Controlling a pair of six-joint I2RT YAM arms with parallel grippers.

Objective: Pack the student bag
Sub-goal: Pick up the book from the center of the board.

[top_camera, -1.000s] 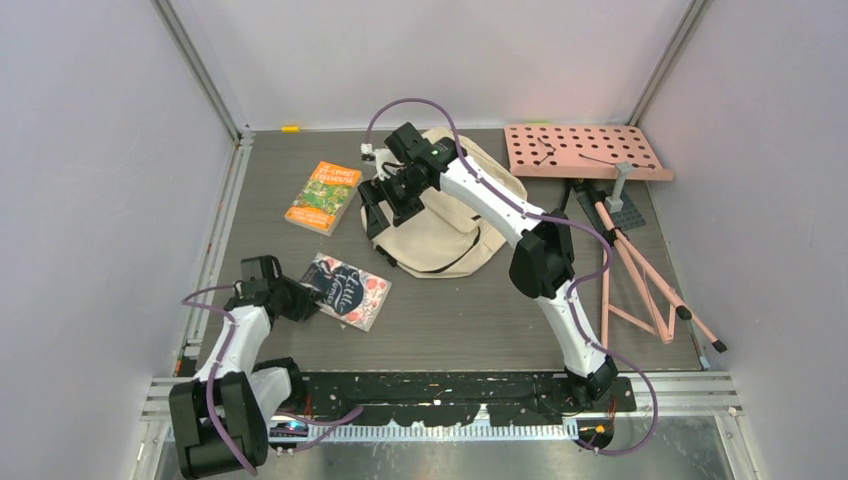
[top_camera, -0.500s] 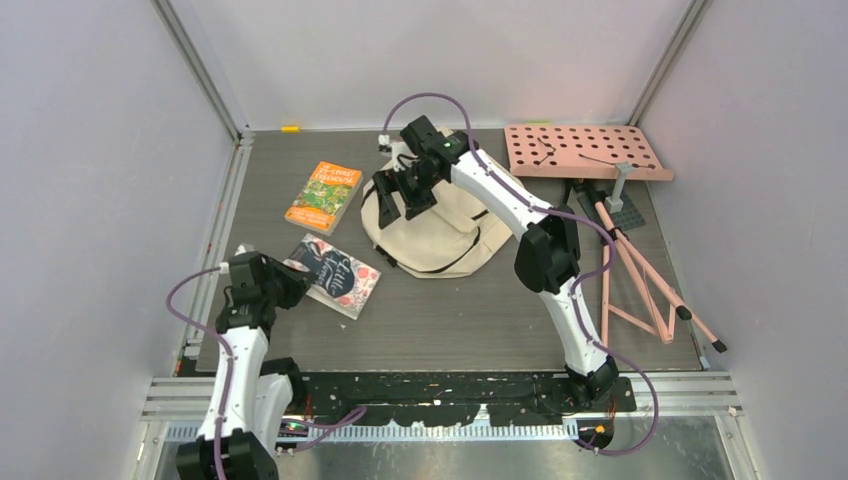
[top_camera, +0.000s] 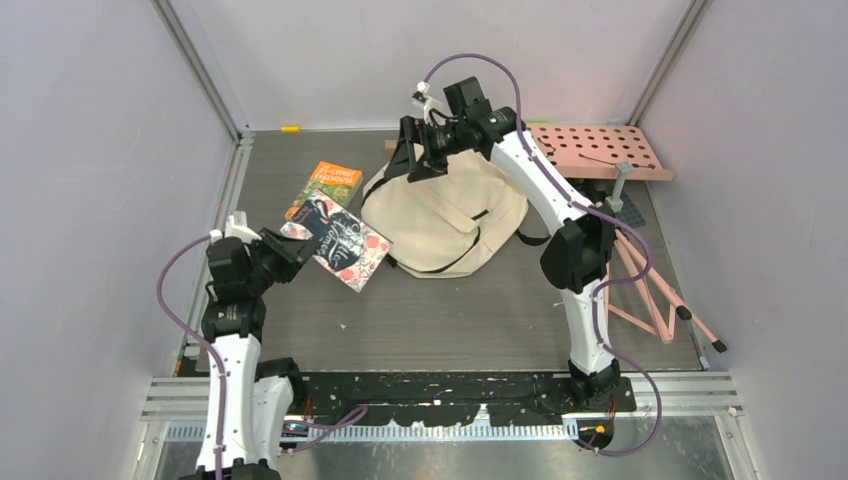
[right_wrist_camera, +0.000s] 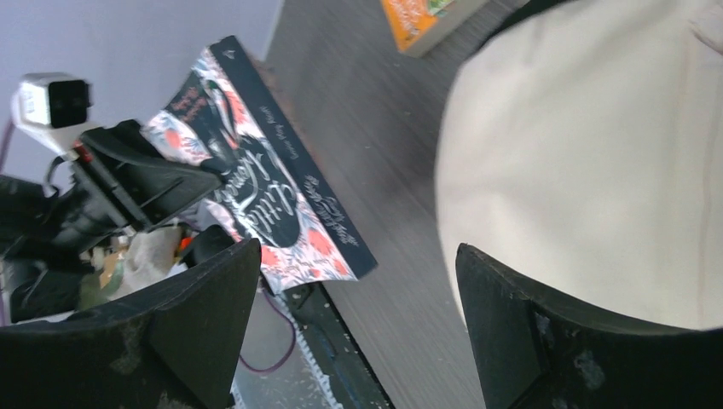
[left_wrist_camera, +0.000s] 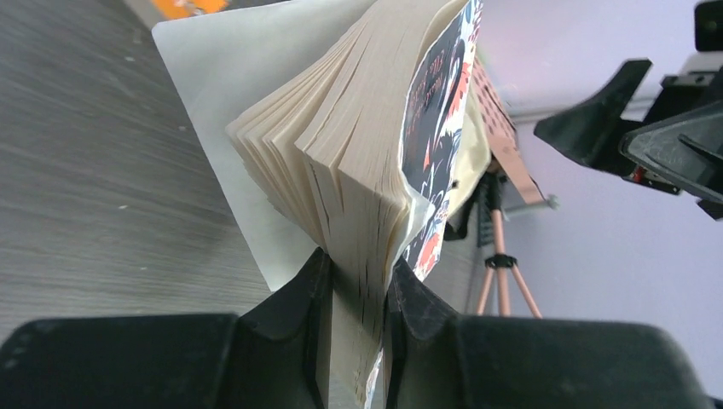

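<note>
The student bag [top_camera: 445, 215] lies flat in the middle of the table, cream with black straps; in the right wrist view the student bag [right_wrist_camera: 597, 145] fills the right side. My left gripper [top_camera: 287, 250] is shut on the page edge of a dark floral book [top_camera: 338, 240], held off the table just left of the bag. In the left wrist view the book [left_wrist_camera: 358, 153] fans out above my left gripper [left_wrist_camera: 358, 277]. My right gripper [top_camera: 423, 163] hovers open over the bag's far left corner, and nothing sits in my right gripper [right_wrist_camera: 358, 281]. An orange book [top_camera: 327, 182] lies behind, partly covered.
A pink perforated board [top_camera: 590, 150] stands at the back right, with a folded pink tripod [top_camera: 640, 280] and a small grey plate [top_camera: 615, 208] along the right side. Walls close in the left, back and right.
My left gripper has lifted the floral book off the table, almost straight up, and from above it now covers the orange book's corner. The right arm has risen toward the back right, and the bag spread out.
</note>
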